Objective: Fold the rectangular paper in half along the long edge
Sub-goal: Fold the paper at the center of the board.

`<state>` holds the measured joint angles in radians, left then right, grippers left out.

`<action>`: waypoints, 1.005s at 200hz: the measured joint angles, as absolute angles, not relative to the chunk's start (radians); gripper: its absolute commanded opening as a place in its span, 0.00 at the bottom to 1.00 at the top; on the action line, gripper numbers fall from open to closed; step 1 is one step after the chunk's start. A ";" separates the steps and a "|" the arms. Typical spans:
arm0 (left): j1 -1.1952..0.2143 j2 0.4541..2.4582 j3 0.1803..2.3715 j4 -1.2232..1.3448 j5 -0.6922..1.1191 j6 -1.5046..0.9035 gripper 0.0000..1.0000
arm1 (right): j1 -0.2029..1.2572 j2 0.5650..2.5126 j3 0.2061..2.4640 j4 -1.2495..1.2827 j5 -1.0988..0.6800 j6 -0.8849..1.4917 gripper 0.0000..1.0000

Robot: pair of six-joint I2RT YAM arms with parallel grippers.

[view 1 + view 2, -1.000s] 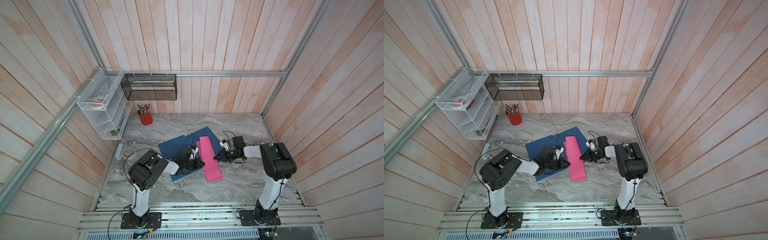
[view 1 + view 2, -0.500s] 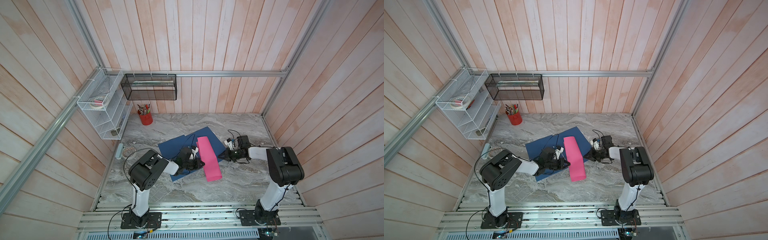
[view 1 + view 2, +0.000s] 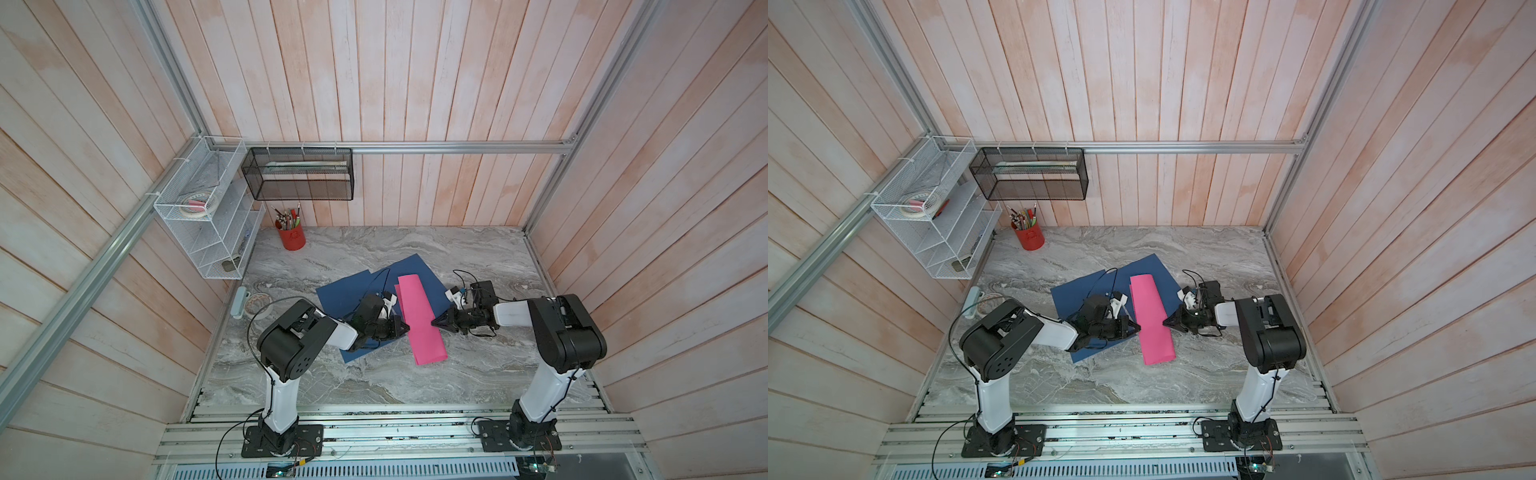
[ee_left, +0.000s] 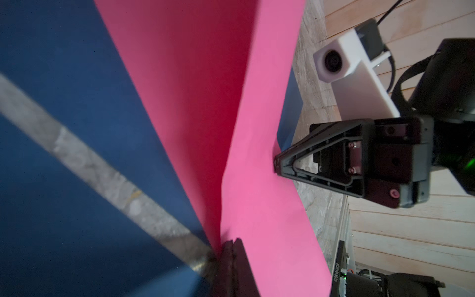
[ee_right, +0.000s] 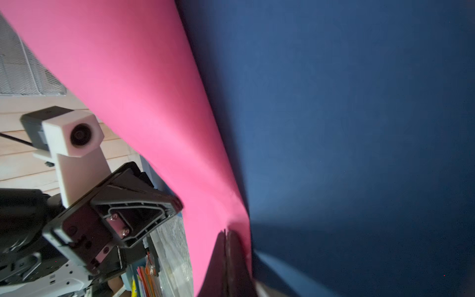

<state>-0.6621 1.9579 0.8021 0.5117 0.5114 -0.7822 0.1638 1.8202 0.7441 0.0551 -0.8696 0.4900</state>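
Now at: creasing, we judge. The pink paper [image 3: 420, 322] already lies doubled into a narrow strip, mostly on the blue sheets [image 3: 345, 295], with its near end on the bare surface [image 3: 374, 386].
Left tool [image 3: 406, 329]: clenched, its tip touching the strip's left long edge about mid-length; we cannot tell whether it nips any paper.
Right tool [image 3: 435, 322]: clenched too, its tip against the opposite long edge, facing the left one across the strip.
Doing it well: we would press low and run one tip along the folded edge end to end while the other pins the layers. The far end shows them slightly offset, so a sideways shove could worsen that.
Long axis: runs from the far wall towards the robot's bases, the near end leaning a little right.
Lie: not quite flat; the wrist views show a flap bowed upward.
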 measured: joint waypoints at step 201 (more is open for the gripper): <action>-0.708 1.848 0.839 0.559 0.568 -0.787 0.00 | 0.213 1.778 0.672 0.184 -0.817 0.621 0.00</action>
<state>-0.7082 1.8477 0.8391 0.5591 0.5682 -0.7872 0.2131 1.7779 0.6720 0.1841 -0.8165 0.6209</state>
